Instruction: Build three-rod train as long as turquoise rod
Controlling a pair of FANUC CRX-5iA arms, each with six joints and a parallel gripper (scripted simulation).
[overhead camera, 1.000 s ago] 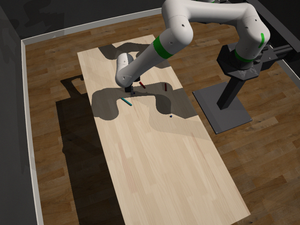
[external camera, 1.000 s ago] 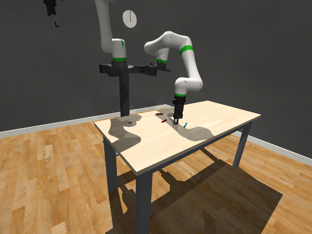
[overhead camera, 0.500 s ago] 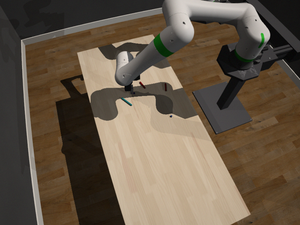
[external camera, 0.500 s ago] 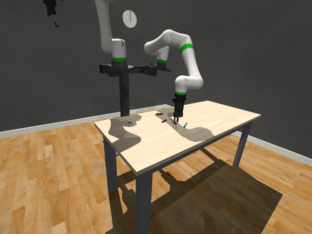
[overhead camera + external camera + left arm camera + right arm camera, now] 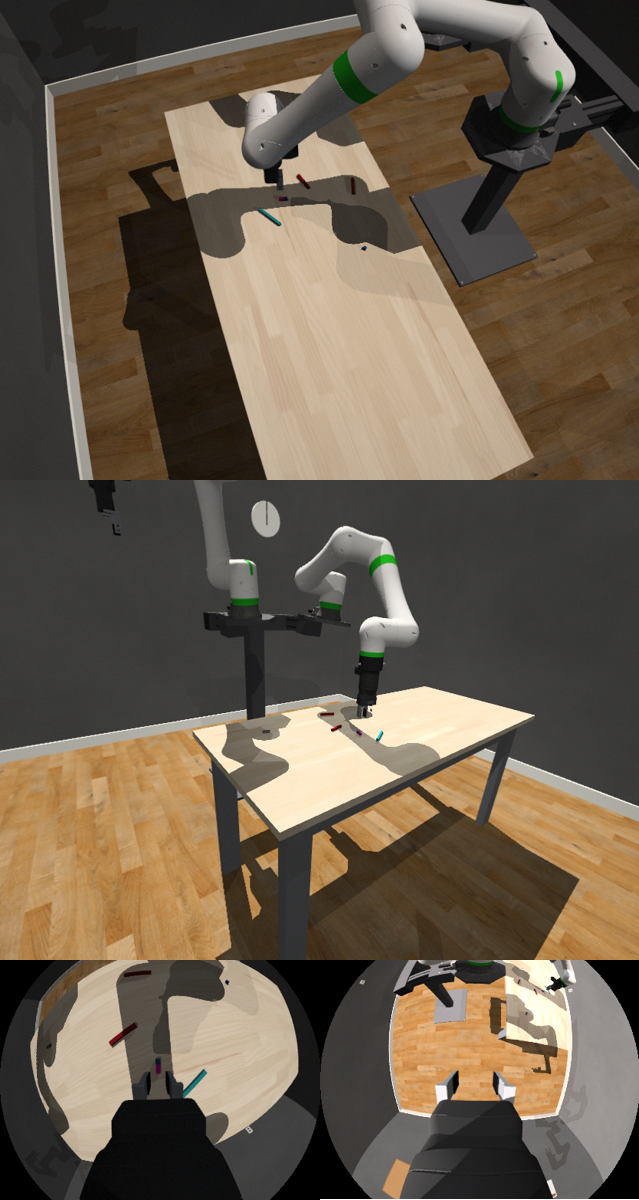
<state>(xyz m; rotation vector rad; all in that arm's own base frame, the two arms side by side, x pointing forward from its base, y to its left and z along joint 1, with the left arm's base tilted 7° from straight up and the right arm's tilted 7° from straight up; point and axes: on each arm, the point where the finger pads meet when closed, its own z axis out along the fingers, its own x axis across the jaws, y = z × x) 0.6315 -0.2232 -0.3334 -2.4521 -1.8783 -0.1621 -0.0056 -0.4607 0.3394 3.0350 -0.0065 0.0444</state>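
Two short rods, a blue one (image 5: 286, 198) (image 5: 357, 731) (image 5: 158, 1061) and a magenta one (image 5: 281, 198) (image 5: 359, 733) (image 5: 158, 1069), lie flat end to end on the tabletop (image 5: 309, 335) (image 5: 319, 774) (image 5: 92, 1075) (image 5: 517, 1027), presumably because one plus two needs only a red seven to equal the turquoise rod (image 5: 269, 216) (image 5: 379, 735) (image 5: 195, 1083), just right of them in the exterior view. We judge the slanted red rod (image 5: 303, 181) (image 5: 336, 728) (image 5: 123, 1035), to their left, the handier addition; another red rod (image 5: 352, 185) (image 5: 326, 714) (image 5: 137, 973) lies farther back.

The left gripper (image 5: 280, 185) (image 5: 362, 715) (image 5: 158, 1078) hangs above the tabletop, fingers partly spread and empty, which leaves the pair undisturbed. The right gripper (image 5: 116, 529) (image 5: 476, 1078) has its fingers wide apart, well off the tabletop.

We cannot tell whether the short rods' ends truly touch. The left wrist view hides one turquoise end behind the gripper; shadow dulls the grey rod (image 5: 265, 731) (image 5: 48, 1046) (image 5: 526, 1014), far left.
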